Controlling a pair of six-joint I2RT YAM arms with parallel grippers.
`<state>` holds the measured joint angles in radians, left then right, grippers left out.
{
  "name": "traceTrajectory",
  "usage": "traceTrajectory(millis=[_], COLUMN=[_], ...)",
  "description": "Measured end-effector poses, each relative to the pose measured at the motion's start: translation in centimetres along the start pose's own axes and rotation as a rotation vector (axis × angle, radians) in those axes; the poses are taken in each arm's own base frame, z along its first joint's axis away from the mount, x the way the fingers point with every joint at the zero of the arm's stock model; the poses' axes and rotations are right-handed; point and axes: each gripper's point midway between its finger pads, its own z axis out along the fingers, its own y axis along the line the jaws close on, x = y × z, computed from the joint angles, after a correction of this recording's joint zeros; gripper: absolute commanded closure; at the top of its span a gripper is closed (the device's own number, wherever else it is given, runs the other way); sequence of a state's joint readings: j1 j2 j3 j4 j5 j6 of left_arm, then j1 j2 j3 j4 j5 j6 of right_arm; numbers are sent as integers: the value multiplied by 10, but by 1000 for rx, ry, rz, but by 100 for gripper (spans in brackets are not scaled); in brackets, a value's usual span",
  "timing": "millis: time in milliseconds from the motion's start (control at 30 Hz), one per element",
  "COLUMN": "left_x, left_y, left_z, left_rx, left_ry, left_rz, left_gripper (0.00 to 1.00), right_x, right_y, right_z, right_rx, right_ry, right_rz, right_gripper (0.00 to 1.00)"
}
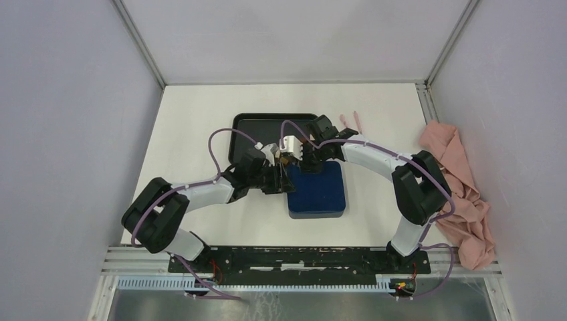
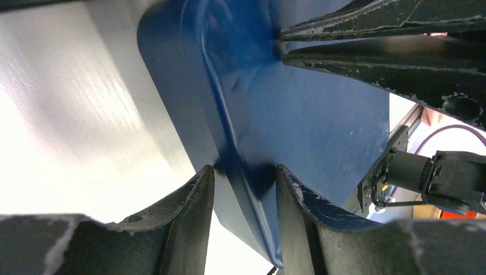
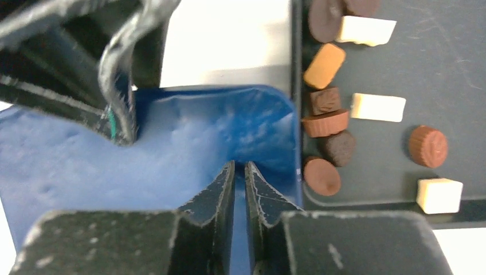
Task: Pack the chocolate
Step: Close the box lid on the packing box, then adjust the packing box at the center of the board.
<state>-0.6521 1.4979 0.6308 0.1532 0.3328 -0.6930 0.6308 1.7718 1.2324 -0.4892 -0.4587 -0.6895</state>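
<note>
- Right gripper (image 3: 239,177): fingers all but together, only a sliver between them, over the top of the blue lid (image 1: 321,194). Judged empty.
- Left gripper (image 2: 245,172): fingers straddled the lid's raised rim, one on each side. Read as part open, and contact was hard to confirm in its own view.
- Both arms met over the far end of the lid.
- The chocolate (image 3: 321,175) lay loose on the black tray (image 3: 458,69), just past the lid's corner and to the right of the right fingers. None was held.
- The pieces nearest the lid ran in a rough column along the tray wall, parallel to the lid's edge. The cream blocks sat further in.
- The right arm was judged nearer the pieces.
- Views: only the right wrist camera showed the chocolate clearly. In the top view the arms covered most of that part of the tray. The left wrist camera showed only lid, table and the other gripper.
- Farther off were the pink tweezers (image 1: 352,122) beyond the tray and a pink cloth (image 1: 461,194) at the table's right edge.
</note>
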Motion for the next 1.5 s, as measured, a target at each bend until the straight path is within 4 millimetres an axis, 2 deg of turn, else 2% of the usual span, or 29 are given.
traceTrajectory(millis=[100, 200, 233, 267, 333, 400, 467, 533, 567, 633, 700, 767, 867, 967, 1100, 1233, 1267, 1333, 1433, 1500], left_x=[6, 11, 13, 15, 18, 20, 13, 6, 4, 5, 13, 26, 45, 59, 66, 73, 76, 81, 81, 73], left_y=[-2, -3, -2, -2, 1, 4, 3, 3, 5, 12, 24, 36, 48, 37, -14, -66, -78, -88, -81, -69], left_z=[-6, -14, -18, -23, -33, -45, -59, -71, -76, -78, -73, -64, -50, -35, -12, 3, 3, 1, -16, -34], left_rx=[16, 18, 17, 12, -7, -34, -56, -79, -95, -134, -180, -214, -228, -163, -34, 119, 159, 192, 163, 90], left_ry=[2, -2, -2, -4, -13, -30, -76, -128, -145, -149, -109, -51, 32, 103, 182, 211, 207, 203, 165, 103], left_rz=[-2, -1, -2, -2, -4, -5, 1, 7, 7, -1, -15, -31, -50, -35, 70, 159, 183, 205, 212, 211], left_gripper=[57, 57, 54, 48, 43, 45, 48, 57, 66, 76, 80, 81, 81, 80, 79, 79, 79, 79, 75, 63], right_x=[6, 16, 16, 16, 19, 29, 50, 82, 99, 128, 152, 162, 160, 144, 113, 92, 91, 92, 103, 109], right_y=[14, 23, 23, 20, 14, 12, 9, 5, 5, 8, 13, 14, 12, -1, -22, -46, -50, -58, -75, -83], right_z=[-10, -36, -48, -61, -94, -119, -135, -137, -133, -125, -115, -106, -89, -77, -69, -74, -77, -84, -103, -123], right_rx=[-77, -115, -101, -68, 30, 119, 192, 248, 265, 275, 262, 239, 182, 140, 90, 110, 120, 153, 241, 295], right_ry=[-5, 11, 11, 8, -1, 1, 26, 87, 125, 195, 254, 274, 255, 203, 116, 70, 70, 89, 138, 145], right_rz=[-3, 7, 3, -7, -25, -18, 19, 81, 117, 182, 247, 295, 345, 360, 348, 326, 323, 313, 304, 295], right_gripper=[71, 71, 71, 71, 71, 72, 76, 80, 82, 86, 90, 92, 92, 91, 90, 80, 78, 72, 65, 59])
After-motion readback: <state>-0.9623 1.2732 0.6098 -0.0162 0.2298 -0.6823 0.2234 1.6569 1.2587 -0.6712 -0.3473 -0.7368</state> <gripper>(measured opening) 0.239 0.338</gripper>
